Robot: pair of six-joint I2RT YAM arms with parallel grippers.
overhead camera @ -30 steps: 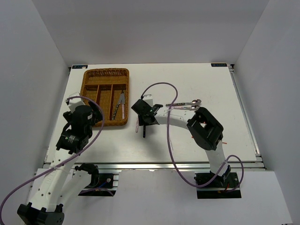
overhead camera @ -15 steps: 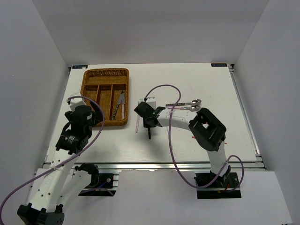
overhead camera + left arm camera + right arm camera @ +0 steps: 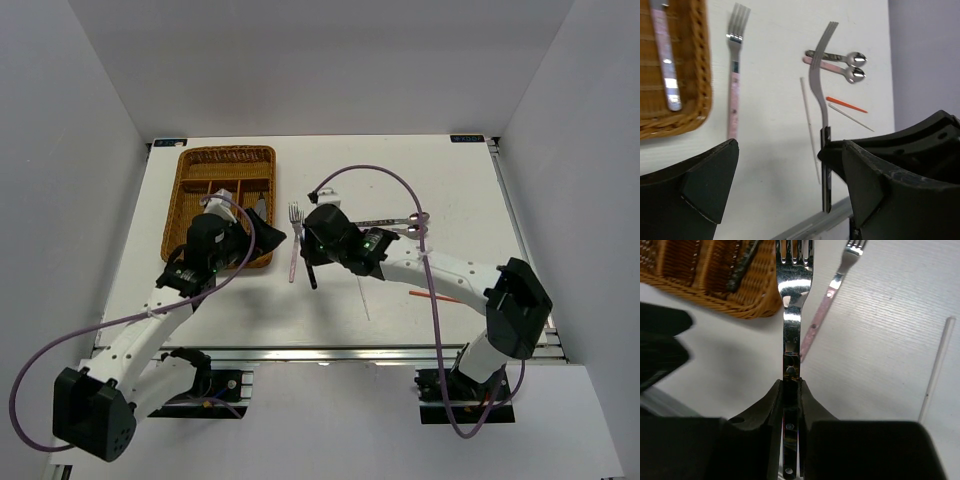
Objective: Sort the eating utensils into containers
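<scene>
Right gripper (image 3: 791,385), clamped on dark-handled silver fork (image 3: 791,315), held just right of rectangular orange-brown woven wicker tray (image 3: 747,305): best carried left, aligned lengthwise over a long slot (image 3: 222,203), lowered before release.

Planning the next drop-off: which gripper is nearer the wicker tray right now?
Left. The left gripper hovers open at the near right corner of the wicker tray. The right gripper, shut on the dark-handled fork, is off to its right, beyond the pink-handled fork.
</scene>
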